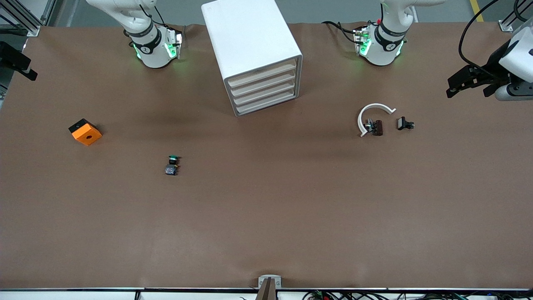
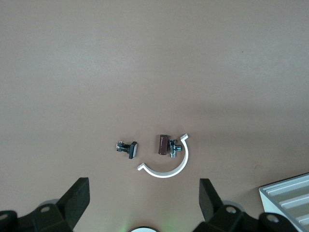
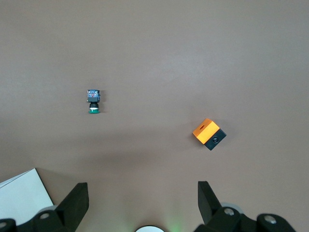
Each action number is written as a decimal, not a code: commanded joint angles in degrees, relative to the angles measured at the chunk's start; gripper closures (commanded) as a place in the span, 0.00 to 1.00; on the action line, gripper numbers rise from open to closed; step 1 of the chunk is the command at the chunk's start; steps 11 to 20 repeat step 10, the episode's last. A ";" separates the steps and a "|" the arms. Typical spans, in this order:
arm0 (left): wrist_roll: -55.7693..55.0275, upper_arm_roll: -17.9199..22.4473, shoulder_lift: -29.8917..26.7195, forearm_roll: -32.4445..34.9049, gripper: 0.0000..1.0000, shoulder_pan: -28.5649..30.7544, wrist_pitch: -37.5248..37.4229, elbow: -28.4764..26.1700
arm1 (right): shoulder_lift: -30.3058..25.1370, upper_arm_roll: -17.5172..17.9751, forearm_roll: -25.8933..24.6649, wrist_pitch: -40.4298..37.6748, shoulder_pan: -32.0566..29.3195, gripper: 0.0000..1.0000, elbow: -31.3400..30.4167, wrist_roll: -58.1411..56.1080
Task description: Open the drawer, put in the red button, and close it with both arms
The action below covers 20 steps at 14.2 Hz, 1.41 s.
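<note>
Our left gripper [image 2: 144,205] and right gripper [image 3: 140,205] hang spread wide. The dark-red push button [image 1: 377,127] lies mid-frame toward the left arm's end, touching a white plastic half-ring [image 1: 372,111]. The white drawer cabinet [image 1: 254,54], top centre, is shut. We risk snagging that ring during a pinch.

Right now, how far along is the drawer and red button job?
The red button lies out on the table by the white ring, not in the cabinet, whose four drawers are all shut. The left gripper is open above that button, the right gripper open above the green button. Left: button into a drawer, drawer closed.
</note>
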 commanded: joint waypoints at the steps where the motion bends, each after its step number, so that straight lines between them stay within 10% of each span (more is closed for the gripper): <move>1: 1.96 -0.25 0.41 1.18 0.00 0.03 -1.16 1.50 | -1.34 -0.56 0.59 0.36 0.77 0.00 -1.20 0.37; 20: 2.58 -0.34 0.41 1.09 0.00 0.11 -1.78 1.85 | -1.34 -0.47 0.59 0.27 0.69 0.00 -1.20 0.28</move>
